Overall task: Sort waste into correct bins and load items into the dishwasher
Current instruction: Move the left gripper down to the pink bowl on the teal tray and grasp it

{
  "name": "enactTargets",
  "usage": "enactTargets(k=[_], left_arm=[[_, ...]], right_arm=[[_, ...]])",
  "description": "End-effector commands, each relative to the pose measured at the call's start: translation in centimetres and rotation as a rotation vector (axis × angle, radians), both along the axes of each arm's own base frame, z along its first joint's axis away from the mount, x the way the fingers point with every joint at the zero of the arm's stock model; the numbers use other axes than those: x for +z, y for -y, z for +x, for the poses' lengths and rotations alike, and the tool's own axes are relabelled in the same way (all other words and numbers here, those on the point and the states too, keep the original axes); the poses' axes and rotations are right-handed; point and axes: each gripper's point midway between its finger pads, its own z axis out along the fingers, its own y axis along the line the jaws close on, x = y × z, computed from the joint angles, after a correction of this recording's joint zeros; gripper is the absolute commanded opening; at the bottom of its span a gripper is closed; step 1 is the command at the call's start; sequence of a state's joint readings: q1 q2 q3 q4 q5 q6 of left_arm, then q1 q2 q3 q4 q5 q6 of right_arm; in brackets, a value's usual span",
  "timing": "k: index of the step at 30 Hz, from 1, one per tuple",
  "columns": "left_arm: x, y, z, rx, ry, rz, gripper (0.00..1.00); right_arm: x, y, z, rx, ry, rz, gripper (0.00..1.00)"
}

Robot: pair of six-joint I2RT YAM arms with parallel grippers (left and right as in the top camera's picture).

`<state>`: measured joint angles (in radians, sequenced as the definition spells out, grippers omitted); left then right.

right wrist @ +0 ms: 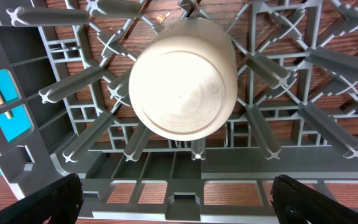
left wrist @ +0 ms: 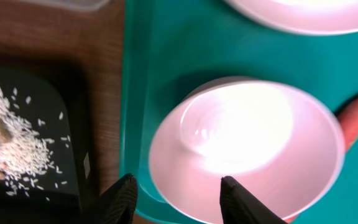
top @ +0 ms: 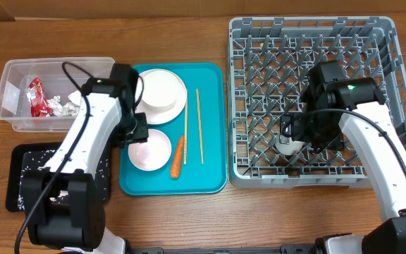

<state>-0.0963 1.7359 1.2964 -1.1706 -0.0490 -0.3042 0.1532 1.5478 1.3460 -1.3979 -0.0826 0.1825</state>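
Observation:
A white bowl (top: 149, 149) lies on the teal tray (top: 210, 180), with an orange carrot (top: 177, 156) and two wooden chopsticks (top: 199, 125) to its right. A white plate (top: 178, 81) sits behind it. My left gripper (top: 136, 130) is open at the bowl's left rim. In the left wrist view its fingers (left wrist: 176, 190) straddle the rim of the bowl (left wrist: 247, 143) and the tray edge (left wrist: 160, 62). My right gripper (top: 291, 134) is open and empty over the grey dish rack (top: 386, 42). A small white cup (right wrist: 182, 78) stands upside down among the pegs, just beyond the fingers (right wrist: 179, 199).
A clear tub (top: 13, 77) at the back left holds a red wrapper (top: 37, 97) and foil scraps (top: 68, 106). A black tray (top: 16, 176) at the front left holds rice scraps (left wrist: 17, 143). The rack's front wall (right wrist: 166, 168) lies under my right fingers.

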Motion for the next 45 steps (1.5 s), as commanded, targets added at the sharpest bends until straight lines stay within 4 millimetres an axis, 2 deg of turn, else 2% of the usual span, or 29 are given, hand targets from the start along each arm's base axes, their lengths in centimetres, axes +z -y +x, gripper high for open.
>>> enactTargets(k=[1,6,12,15,19,23,26,34,41,43,45], left_arm=[[-1.5,0.4,-1.3,-0.004,-0.049,-0.046,0.47],[-3.5,0.3,-2.1,0.008,-0.056,-0.046,0.5],[-4.6,0.2,-2.3,0.012,-0.049,-0.044,0.48],[-4.6,0.2,-2.2,0.011,-0.042,-0.042,0.45],[-4.6,0.2,-2.1,0.011,-0.04,-0.043,0.36],[-4.6,0.3,-2.1,0.011,-0.04,-0.047,0.33],[-4.6,0.3,-2.2,0.009,-0.041,-0.046,0.23],[-4.6,0.3,-2.2,0.009,-0.042,-0.046,0.04],[-4.1,0.3,-1.8,0.008,-0.035,-0.047,0.04],[-3.4,0.4,-1.4,0.005,-0.027,-0.047,0.04],[-1.8,0.5,-0.5,0.005,-0.005,-0.05,0.04]], right_arm=[[0.5,-0.4,0.5,0.004,0.021,0.013,1.0],[0.5,-0.4,0.5,0.004,0.021,0.013,1.0],[0.5,-0.4,0.5,0.004,0.021,0.013,1.0],[0.5,-0.4,0.5,0.004,0.021,0.013,1.0],[0.5,-0.3,0.5,0.004,0.021,0.013,1.0],[0.5,-0.4,0.5,0.005,0.021,0.013,1.0],[0.5,-0.3,0.5,0.005,0.021,0.013,1.0],[0.5,-0.3,0.5,0.005,0.021,0.013,1.0],[0.5,-0.3,0.5,0.005,0.021,0.013,1.0],[0.5,-0.3,0.5,0.005,0.022,0.013,1.0],[0.5,-0.3,0.5,0.005,0.022,0.013,1.0]])
